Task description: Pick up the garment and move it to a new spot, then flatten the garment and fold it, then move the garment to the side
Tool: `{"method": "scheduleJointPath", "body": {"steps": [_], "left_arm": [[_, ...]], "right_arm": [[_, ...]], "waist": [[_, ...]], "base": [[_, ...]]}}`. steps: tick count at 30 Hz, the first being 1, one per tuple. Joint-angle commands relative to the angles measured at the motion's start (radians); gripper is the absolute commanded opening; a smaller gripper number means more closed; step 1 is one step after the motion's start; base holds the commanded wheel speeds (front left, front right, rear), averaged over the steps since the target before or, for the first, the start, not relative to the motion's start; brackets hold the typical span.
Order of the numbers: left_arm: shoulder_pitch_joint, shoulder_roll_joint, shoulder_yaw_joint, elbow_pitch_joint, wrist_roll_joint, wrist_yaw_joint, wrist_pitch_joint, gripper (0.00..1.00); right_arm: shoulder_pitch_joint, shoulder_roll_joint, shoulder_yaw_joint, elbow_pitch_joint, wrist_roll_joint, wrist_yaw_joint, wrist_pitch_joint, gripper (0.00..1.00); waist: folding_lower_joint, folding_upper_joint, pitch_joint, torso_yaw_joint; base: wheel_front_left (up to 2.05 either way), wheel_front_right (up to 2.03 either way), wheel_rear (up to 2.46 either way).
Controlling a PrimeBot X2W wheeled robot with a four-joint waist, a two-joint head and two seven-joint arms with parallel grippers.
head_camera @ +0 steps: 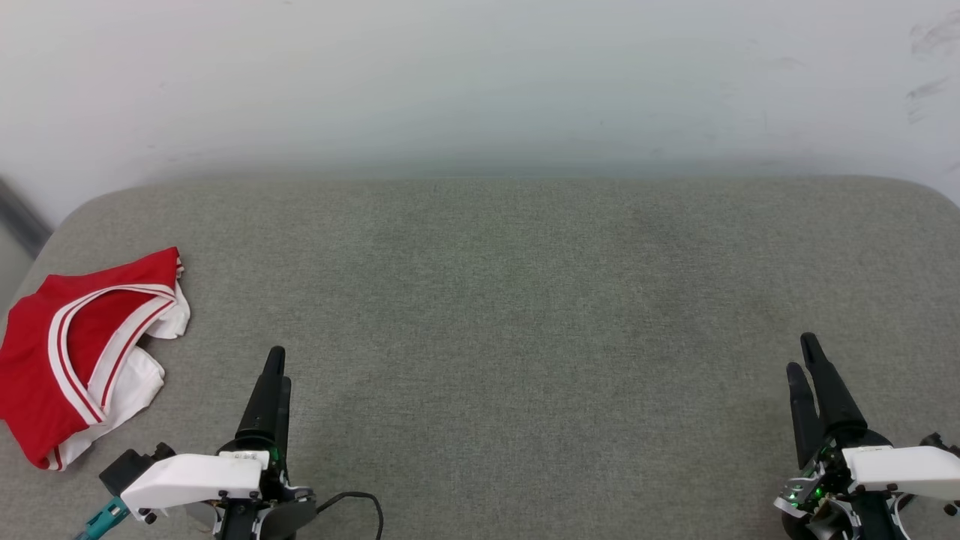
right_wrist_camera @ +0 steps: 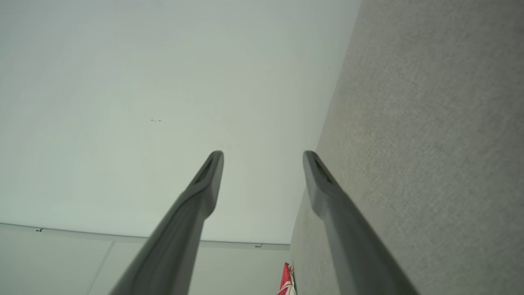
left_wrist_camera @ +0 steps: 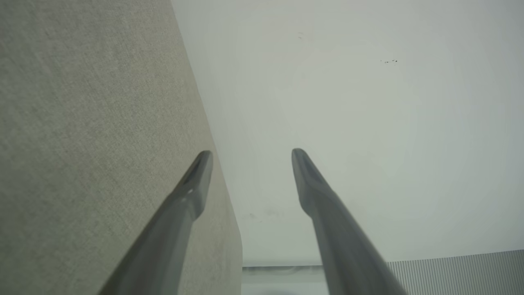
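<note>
The garment (head_camera: 52, 352), a red jersey with white sleeves and red-white striped trim, lies folded small at the left edge of the grey padded surface (head_camera: 510, 300). A sliver of the garment (right_wrist_camera: 286, 280) also shows at the bottom of the right wrist view. My left gripper (head_camera: 279, 364) stands at the lower left, just right of the garment and apart from it; in the left wrist view the left gripper (left_wrist_camera: 251, 157) is open and holds nothing. My right gripper (head_camera: 801, 354) is at the lower right, far from the garment. The right gripper (right_wrist_camera: 263, 159) is open and empty too.
A pale wall (head_camera: 480, 75) rises behind the padded surface, whose rounded corners show at the back left and back right. A black cable (head_camera: 360, 502) loops by my left wrist.
</note>
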Motion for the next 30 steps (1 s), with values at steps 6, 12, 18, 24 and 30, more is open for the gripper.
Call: {"method": "scheduleJointPath", "body": {"steps": [6, 12, 18, 24, 30], "left_arm": [[-0.029, 0.002, -0.021, -0.041, 0.168, -0.001, -0.036, 1.00], [-0.031, 0.002, -0.031, -0.054, 0.300, 0.001, -0.059, 1.00], [-0.033, 0.002, -0.049, -0.067, 0.412, 0.016, -0.078, 1.00], [-0.033, 0.003, -0.066, -0.079, 0.551, 0.038, -0.099, 1.00], [-0.027, 0.003, -0.084, -0.078, 0.673, 0.058, -0.119, 1.00]], "right_arm": [[0.000, -0.010, 0.006, -0.051, -0.158, 0.000, -0.036, 1.00], [0.007, -0.009, 0.005, -0.066, -0.346, 0.000, -0.059, 1.00], [0.007, -0.006, 0.008, -0.076, -0.506, 0.000, -0.079, 1.00], [0.010, -0.003, 0.005, -0.089, -0.684, 0.000, -0.098, 1.00], [0.017, 0.001, 0.006, -0.104, -0.825, 0.000, -0.099, 1.00]], "waist": [[0.0000, 0.0000, 0.000, 0.003], [0.0000, 0.0000, 0.001, 0.004], [0.0000, 0.0000, 0.005, 0.004], [0.0000, 0.0000, 0.008, 0.005], [0.0000, 0.0000, 0.007, 0.005]], "base": [[0.00, 0.00, 0.00], [0.00, 0.00, 0.00], [0.00, 0.00, 0.00], [0.00, 0.00, 0.00], [0.00, 0.00, 0.00]]}}
